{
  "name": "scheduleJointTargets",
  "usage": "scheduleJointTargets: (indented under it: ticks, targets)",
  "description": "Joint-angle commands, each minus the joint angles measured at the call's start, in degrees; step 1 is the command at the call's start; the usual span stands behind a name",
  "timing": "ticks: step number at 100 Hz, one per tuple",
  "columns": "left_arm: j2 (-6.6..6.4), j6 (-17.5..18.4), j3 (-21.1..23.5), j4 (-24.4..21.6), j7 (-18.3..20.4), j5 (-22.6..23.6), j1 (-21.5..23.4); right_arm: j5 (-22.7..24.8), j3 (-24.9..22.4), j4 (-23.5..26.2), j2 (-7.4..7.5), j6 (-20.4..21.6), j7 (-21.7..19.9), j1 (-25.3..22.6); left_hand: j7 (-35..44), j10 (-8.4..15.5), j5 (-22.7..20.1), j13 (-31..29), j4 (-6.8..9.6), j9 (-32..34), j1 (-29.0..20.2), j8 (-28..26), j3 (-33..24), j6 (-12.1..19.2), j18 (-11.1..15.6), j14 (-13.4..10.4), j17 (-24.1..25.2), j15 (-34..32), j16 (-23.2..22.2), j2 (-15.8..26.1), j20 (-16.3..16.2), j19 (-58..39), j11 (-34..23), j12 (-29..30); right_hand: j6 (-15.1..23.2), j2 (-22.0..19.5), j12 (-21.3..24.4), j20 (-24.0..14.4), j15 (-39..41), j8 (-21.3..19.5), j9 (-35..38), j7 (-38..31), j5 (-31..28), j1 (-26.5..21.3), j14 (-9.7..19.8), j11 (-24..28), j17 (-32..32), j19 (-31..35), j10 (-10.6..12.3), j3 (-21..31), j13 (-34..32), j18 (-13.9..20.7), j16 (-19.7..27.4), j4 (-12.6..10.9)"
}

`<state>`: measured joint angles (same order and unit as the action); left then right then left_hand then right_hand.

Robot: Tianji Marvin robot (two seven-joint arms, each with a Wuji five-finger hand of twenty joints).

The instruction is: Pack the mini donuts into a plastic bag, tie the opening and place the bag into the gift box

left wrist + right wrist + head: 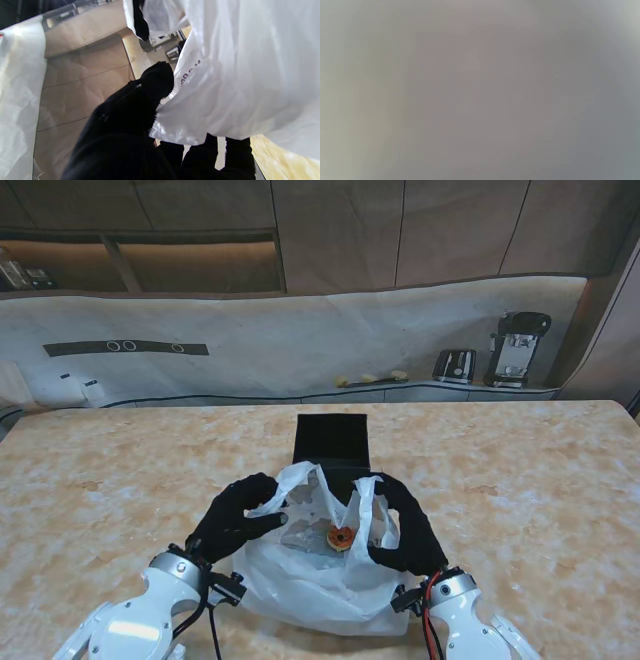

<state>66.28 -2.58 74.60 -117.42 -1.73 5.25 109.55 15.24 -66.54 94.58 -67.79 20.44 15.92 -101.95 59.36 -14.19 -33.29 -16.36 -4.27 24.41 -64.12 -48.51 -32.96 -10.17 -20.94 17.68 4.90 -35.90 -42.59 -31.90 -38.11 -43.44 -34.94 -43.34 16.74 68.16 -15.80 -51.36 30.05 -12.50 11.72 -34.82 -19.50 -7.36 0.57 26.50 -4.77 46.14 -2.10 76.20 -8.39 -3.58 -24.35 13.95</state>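
A white plastic bag [300, 575] lies on the table close to me, its mouth spread open. Inside it I see a mini donut [341, 537] with an orange top. My left hand [232, 518], in a black glove, is part open around the bag's left handle. My right hand [405, 528] is part open at the right handle. A black gift box [332, 442] stands open just beyond the bag. In the left wrist view the gloved thumb [155, 82] presses against white bag film [237, 75]. The right wrist view is a grey blur, covered by the bag.
The marble table [520, 480] stretches to both sides. Behind it a counter carries a toaster [455, 364] and a coffee machine [517, 348] at the far right.
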Motion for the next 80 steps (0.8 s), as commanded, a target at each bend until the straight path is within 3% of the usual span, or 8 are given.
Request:
scheduleJointTargets:
  ticks: [1,16,41,80]
  targets:
    - [-0.66,0.61,0.3,-0.21,1.67,-0.48,-0.49,-0.1,0.03,0.81,-0.32,0.43,-0.54,0.01,-1.31,1.96,-1.35,0.3,-1.58,0.71,1.0,-1.55,-2.16,2.09,1.36,-1.95,0.77,0.9,0.81,-2.4,-0.52,0.84,1.29,0.82,1.85,1.07,1.58,0.01,-0.56,0.68,-0.97,0.49,0.98,2.9,2.08,0.2,-0.62,-0.94,1.94,0.51,0.46,1.98,0.85,1.66]
    - [-1.65,1.52,0.88,0.04,6.24,-1.88,-1.24,0.29,-0.32,1.66,-0.31,1.25,-0.35,0.16,-5.22,1.98,-4.58,0.2,-2.38,1.77,1.17,0.23,-4.3,3.12,0.91,-2.21,0.39,2.1,1.03,-2.17,-0.33,3.18,2.54,1.38,2.11,0.47,1.18,0.02,-0.53,0.74,-1.06,0.41,0.79,2.2,2.09,0.98,-0.52,-0.91,2.05,0.14,0.15,1.96,0.81,1.53]
    - [-2.78,1.77,0.32,0.56,11.12,-2.28,-2.75,0.12,-0.21,2.37,-0.11,2.08,-1.25,0.7,-5.61,1.95,-5.39,-0.51,-3.33,2.58,2.16,-0.86,-6.02,4.42,0.6,-2.19,0.16,2.52,0.9,-3.08,-0.57,3.92,3.55,1.52,2.53,0.25,0.79,0.24,-0.49,0.63,-1.04,-0.19,-0.6,0.69,2.01,1.89,-0.49,-0.84,2.25,-0.59,-0.1,1.71,0.77,1.31]
    - [-2.84,0.72,-2.47,0.89,11.68,-3.31,-4.69,0.51,1.76,2.14,0.32,3.52,-2.92,2.02,-6.17,1.78,-5.68,-0.8,-3.34,2.67,2.2,-1.05,-5.95,4.28,0.6,-1.96,0.14,2.86,0.81,-3.29,-0.81,4.04,3.73,1.39,2.21,-0.84,-0.15,0.55,-0.42,0.45,-1.14,-0.41,-2.84,-1.68,1.69,4.21,-0.35,-0.04,2.26,-1.96,-1.04,1.3,0.71,0.89]
